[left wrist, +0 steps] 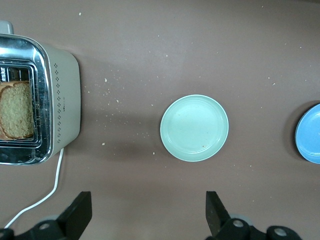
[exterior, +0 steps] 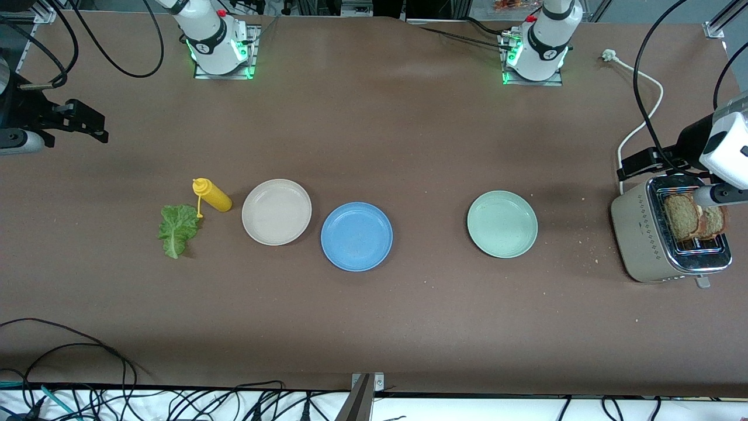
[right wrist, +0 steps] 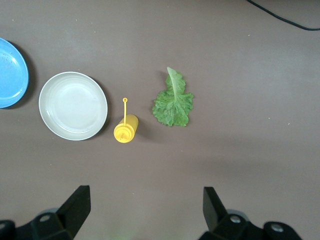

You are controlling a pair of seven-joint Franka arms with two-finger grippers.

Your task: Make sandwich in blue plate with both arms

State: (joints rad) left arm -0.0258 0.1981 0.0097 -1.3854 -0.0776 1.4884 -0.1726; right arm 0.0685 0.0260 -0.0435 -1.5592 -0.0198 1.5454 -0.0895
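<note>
The blue plate (exterior: pixel 356 236) (left wrist: pixel 310 134) (right wrist: pixel 10 72) lies bare near the table's middle. The sandwich's parts lie apart. Two brown toast slices (exterior: pixel 692 216) (left wrist: pixel 17 110) stand in the toaster (exterior: pixel 643 240) (left wrist: pixel 62 100) at the left arm's end. A green lettuce leaf (exterior: pixel 177 229) (right wrist: pixel 173 102) lies flat on the table toward the right arm's end. My left gripper (exterior: pixel 634 164) (left wrist: pixel 148 200) hangs open and holds nothing, high over the table beside the toaster. My right gripper (exterior: pixel 87 123) (right wrist: pixel 145 195) hangs open and holds nothing, high over the right arm's end of the table.
A beige plate (exterior: pixel 276 211) (right wrist: pixel 73 105) sits beside the blue plate, with a yellow squeeze bottle (exterior: pixel 211 195) (right wrist: pixel 125 132) between it and the lettuce. A mint-green plate (exterior: pixel 502 224) (left wrist: pixel 194 128) lies between the blue plate and the toaster. The toaster's white cord (exterior: pixel 640 111) trails toward the left arm's base.
</note>
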